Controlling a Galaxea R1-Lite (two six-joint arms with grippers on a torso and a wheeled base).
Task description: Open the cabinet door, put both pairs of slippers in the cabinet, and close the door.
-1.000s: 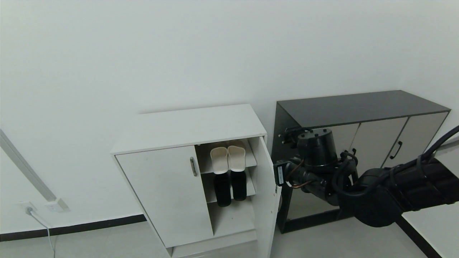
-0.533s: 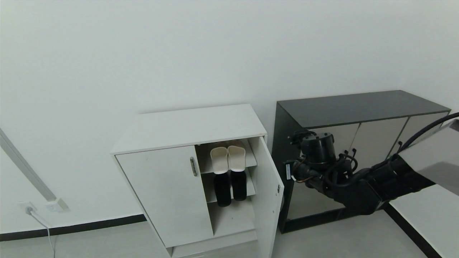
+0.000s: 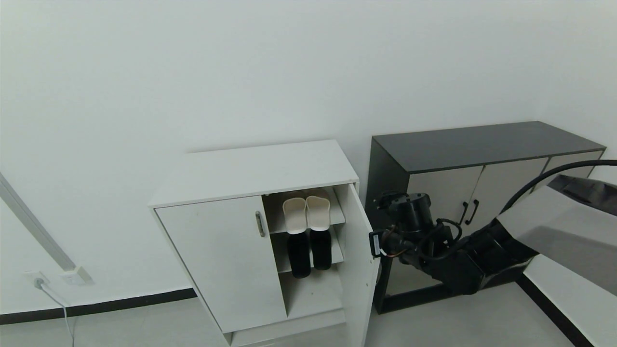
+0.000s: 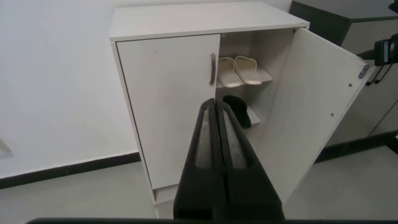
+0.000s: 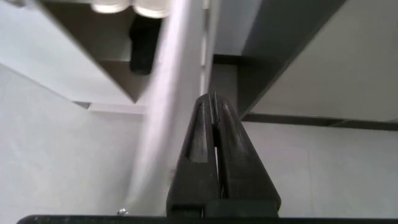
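The white cabinet stands against the wall with its right door swung open and its left door closed. Inside, a pair of white slippers lies on the upper shelf and a pair of black slippers on the shelf below. My right arm hangs just right of the open door, at its outer face. In the right wrist view my right gripper is shut and empty, close beside the door. My left gripper is shut and empty, well in front of the cabinet, in line with the white slippers.
A black cabinet with grey doors stands right of the white one, close behind my right arm. A wall socket with a cable is low on the left wall. Grey floor lies in front of both cabinets.
My right arm has dropped lower and stretched away from the camera, ending close to the open door's outer face. The door swung slightly out and back. The slippers have not moved.
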